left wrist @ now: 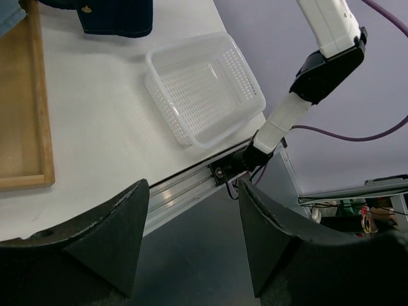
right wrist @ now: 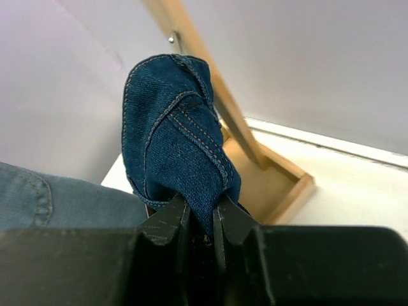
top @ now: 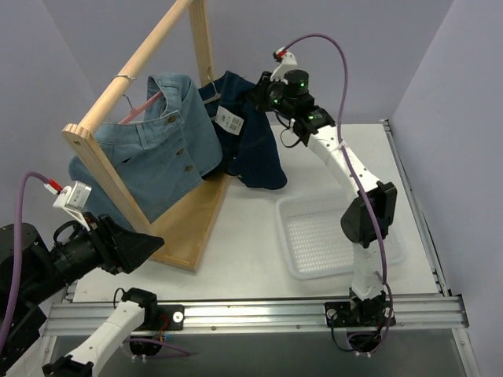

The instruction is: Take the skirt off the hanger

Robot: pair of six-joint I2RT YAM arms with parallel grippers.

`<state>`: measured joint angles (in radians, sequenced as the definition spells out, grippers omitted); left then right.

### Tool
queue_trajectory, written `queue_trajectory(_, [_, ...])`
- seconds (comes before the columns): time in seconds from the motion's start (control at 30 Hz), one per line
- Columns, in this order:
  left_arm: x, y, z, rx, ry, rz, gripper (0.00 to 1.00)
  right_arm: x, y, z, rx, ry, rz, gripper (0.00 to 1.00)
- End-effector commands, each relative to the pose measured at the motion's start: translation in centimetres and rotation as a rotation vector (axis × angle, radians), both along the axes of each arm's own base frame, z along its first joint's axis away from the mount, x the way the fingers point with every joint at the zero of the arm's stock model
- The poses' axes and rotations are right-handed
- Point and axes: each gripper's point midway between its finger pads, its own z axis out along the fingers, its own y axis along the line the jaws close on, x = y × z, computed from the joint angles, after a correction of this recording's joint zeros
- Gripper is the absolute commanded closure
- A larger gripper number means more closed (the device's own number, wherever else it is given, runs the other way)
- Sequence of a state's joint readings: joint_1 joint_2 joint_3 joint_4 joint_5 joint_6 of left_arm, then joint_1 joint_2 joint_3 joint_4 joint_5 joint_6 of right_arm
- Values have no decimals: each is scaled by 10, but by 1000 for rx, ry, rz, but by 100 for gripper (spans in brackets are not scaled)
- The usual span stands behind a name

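Observation:
A dark blue denim skirt (top: 255, 141) with a white tag hangs from my right gripper, clear of the wooden rail. My right gripper (top: 261, 88) is shut on its bunched top edge; in the right wrist view the dark denim (right wrist: 175, 134) is pinched in the gripper (right wrist: 203, 207). To its left, a light blue denim garment (top: 161, 149) hangs on a pink hanger (top: 141, 108) hooked over the rail. The dark skirt is on a hanger. My left gripper (top: 156, 243) hovers high by the rack's near corner. It is open and empty (left wrist: 194, 185).
The wooden rack has a slanted rail (top: 137, 59) and a flat base frame (top: 192, 232) on the white table. A white perforated basket (top: 302, 267) sits right of the base, near the right arm's foot. A metal rail (top: 259, 312) runs along the near edge.

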<state>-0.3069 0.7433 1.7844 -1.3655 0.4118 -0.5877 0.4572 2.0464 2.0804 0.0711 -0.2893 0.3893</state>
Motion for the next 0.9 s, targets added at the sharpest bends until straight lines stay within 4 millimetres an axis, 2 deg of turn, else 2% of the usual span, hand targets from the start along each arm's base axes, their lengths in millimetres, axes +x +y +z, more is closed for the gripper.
queue_trajectory(0.0, [-9,-11,-13,-11,112,-75,34,-28,-62,124,132,-241,-126,100])
queue_trajectory(0.03, [-10,-13,-13,-17,112,-91,34,-32,-69,126,138,-244,-132,100])
queue_trajectory(0.07, [-9,-16,-9,-28,92,-106,34,-45,-76,141,154,-264,-130,100])
queue_trajectory(0.13, [-6,-22,-5,-45,90,-138,34,-55,-78,140,155,-242,-99,100])
queue_trajectory(0.23, [0,-33,2,-73,83,-196,35,-77,-86,151,162,-227,-78,100])
queue_trajectory(0.4, [14,-45,2,-68,95,-264,37,-105,-111,161,136,-204,-98,100])
queue_trajectory(0.53, [32,-47,4,-50,70,-257,38,-123,-140,149,93,-140,-140,100])
queue_trajectory(0.6, [38,-47,5,-37,52,-246,39,-127,-150,135,81,-102,-155,100])
queue_trajectory(0.63, [42,-47,6,-31,41,-237,41,-137,-153,135,79,-100,-150,100])
queue_trajectory(0.67, [47,-44,9,-22,18,-208,41,-138,-153,122,69,-68,-143,100])
queue_trajectory(0.87, [68,-46,19,-18,-39,-178,41,-155,-148,88,69,35,-88,100])
